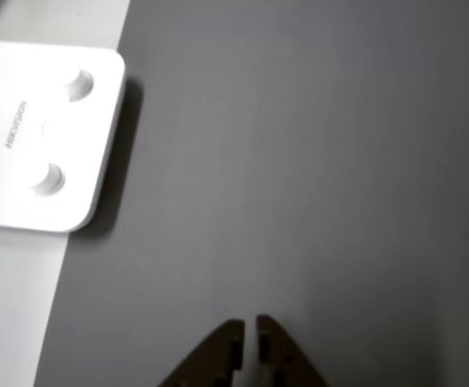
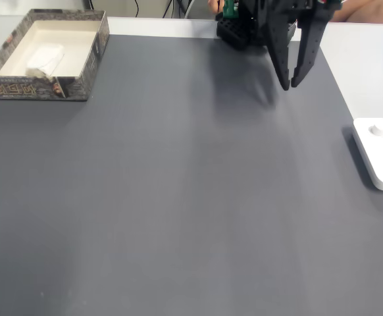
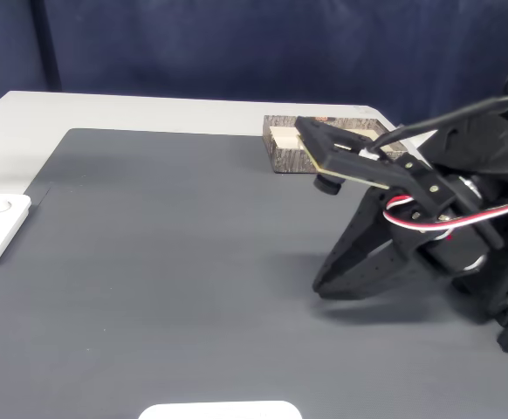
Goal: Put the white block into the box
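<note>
A white table [image 2: 369, 59] carries a dark grey mat [image 2: 178, 184], the box [image 2: 86, 62] and a white device [image 2: 382, 155].

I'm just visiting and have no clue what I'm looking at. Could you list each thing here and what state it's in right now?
gripper: nearly shut, holding nothing, hanging above the mat.
white block: lying inside the box.
box: open-topped, at a far corner of the mat.
white device: lying flat, half on the mat's edge, untouched.
grey mat: flat on the table.

The flat white rounded-corner plastic device [image 1: 33, 137] is bearing faint grey embossed lettering reading "HIKVISION" along its top face.
</note>
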`<action>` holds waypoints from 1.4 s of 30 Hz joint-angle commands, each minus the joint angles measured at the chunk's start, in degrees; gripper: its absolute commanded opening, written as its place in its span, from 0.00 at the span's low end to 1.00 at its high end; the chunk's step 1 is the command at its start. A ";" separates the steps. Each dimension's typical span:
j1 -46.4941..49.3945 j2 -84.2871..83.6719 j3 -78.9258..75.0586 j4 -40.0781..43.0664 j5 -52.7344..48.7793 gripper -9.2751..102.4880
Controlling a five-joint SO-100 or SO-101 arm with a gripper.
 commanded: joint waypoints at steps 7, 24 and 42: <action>0.26 2.20 1.85 -2.37 -0.53 0.07; 0.53 2.20 1.85 9.76 -2.29 0.07; 0.88 2.29 1.85 9.84 -2.64 0.07</action>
